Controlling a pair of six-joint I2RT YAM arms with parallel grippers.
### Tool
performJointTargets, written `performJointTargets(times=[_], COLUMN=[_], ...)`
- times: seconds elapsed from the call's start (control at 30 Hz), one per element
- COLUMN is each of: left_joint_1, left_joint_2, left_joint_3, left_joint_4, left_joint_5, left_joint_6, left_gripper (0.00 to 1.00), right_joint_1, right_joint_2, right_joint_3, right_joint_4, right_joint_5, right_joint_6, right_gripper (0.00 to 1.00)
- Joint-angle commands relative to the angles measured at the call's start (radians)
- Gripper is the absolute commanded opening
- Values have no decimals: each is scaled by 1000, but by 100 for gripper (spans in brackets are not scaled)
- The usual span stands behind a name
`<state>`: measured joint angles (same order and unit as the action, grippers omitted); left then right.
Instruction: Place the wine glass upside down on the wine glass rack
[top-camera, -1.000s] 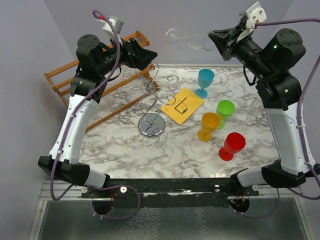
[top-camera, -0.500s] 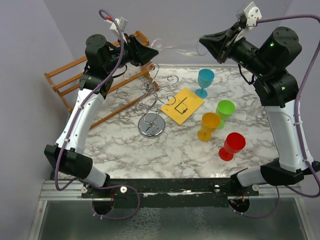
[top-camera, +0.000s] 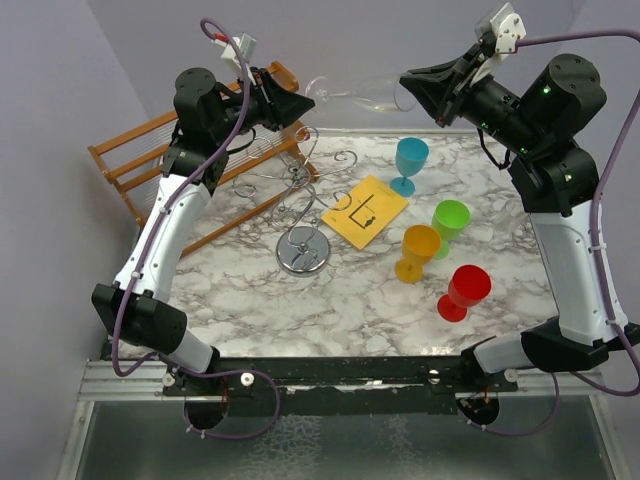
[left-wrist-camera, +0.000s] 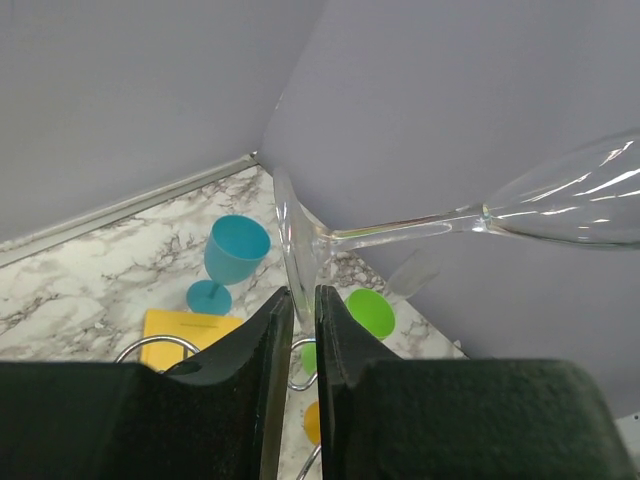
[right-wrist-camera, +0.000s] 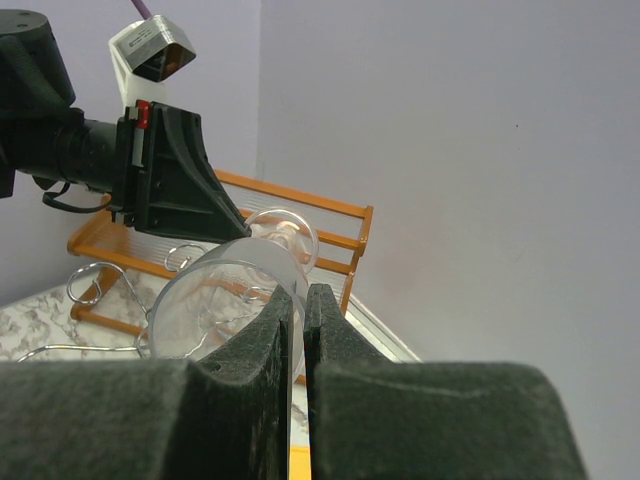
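Note:
The clear wine glass (top-camera: 358, 95) hangs on its side high over the table's back edge, held at one end. My right gripper (top-camera: 405, 86) is shut on the bowl's rim; the bowl (right-wrist-camera: 215, 300) fills the right wrist view beside its jaws (right-wrist-camera: 300, 300). My left gripper (top-camera: 312, 102) is nearly shut around the glass's round foot, whose edge (left-wrist-camera: 295, 235) stands between the jaws (left-wrist-camera: 304, 296), with the stem (left-wrist-camera: 410, 232) running right. The silver wine glass rack (top-camera: 300, 190) stands on its round base (top-camera: 303, 252) below and slightly left of the glass.
An orange wooden slatted rack (top-camera: 130, 160) lies at the back left. A yellow card (top-camera: 365, 212) lies mid-table. Blue (top-camera: 410, 160), green (top-camera: 450, 222), orange (top-camera: 417, 250) and red (top-camera: 465, 290) plastic goblets stand on the right half.
The right arm carried the glass leftward. The left arm sank slightly to meet its foot, and the left jaws went from wide open to nearly shut around the foot.

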<state>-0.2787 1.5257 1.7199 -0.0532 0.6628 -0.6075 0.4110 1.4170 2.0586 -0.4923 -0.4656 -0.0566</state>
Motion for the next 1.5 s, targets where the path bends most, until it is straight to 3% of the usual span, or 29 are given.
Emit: performJointTargets(times=[0.0, 0.37, 0.63, 0.97, 1.17, 1.27, 1.47], left_joint_1=[-18, -19, -18, -17, -16, -3, 70], left_joint_2=[-13, -32, -42, -64, -75, -85, -118], left_joint_3=[-3, -12, -15, -17, -16, -15, -14], left_joint_4=[70, 36, 24, -6, -20, -30, -27], left_joint_5=[20, -41, -48, -55, -52, -52, -40], left_joint_6=[6, 69, 79, 106, 122, 131, 137], left_gripper=[19, 23, 18, 21, 0, 0, 0], right_joint_1=[8, 8, 8, 8, 7, 8, 8], right_joint_2=[-16, -23, -24, -30, -34, -43, -66], right_joint_3=[0, -9, -12, -31, -39, -54, -90], right_joint_4=[34, 34, 35, 39, 41, 44, 36], right_joint_5=[-54, -49, -27, 15, 33, 52, 62], right_joint_6=[21, 16, 0, -28, -41, -56, -93], right_gripper=[1, 1, 1, 1, 1, 1, 30])
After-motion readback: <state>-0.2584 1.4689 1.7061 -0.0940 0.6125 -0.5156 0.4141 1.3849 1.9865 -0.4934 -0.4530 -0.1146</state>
